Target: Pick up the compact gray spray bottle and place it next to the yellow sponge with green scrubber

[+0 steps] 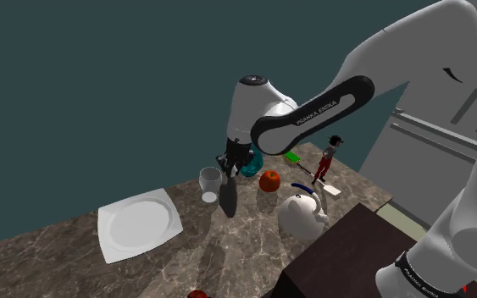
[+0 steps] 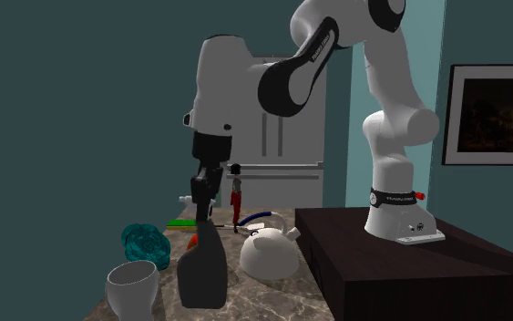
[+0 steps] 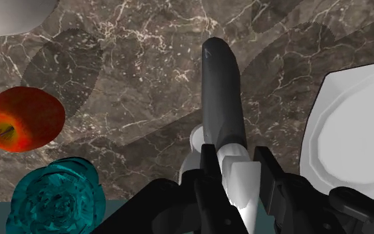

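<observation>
arm [image 1: 435,51] white — joints dark | FRANKA EMIKA lettering [image 1: 323,111] | jaws black

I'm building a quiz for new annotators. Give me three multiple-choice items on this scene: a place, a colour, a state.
1. In the shoulder view, the plate lies: A left of the cup; B right of the cup; C under the cup.
2. The apple is: A blue; B white; C red.
3. The pincer is: A open; B shut on the bottle; C shut on the cup.
Answers: A, the plate sits at the cup's left; C, its skin is red; B, the fingers clasp the bottle's top.
</observation>
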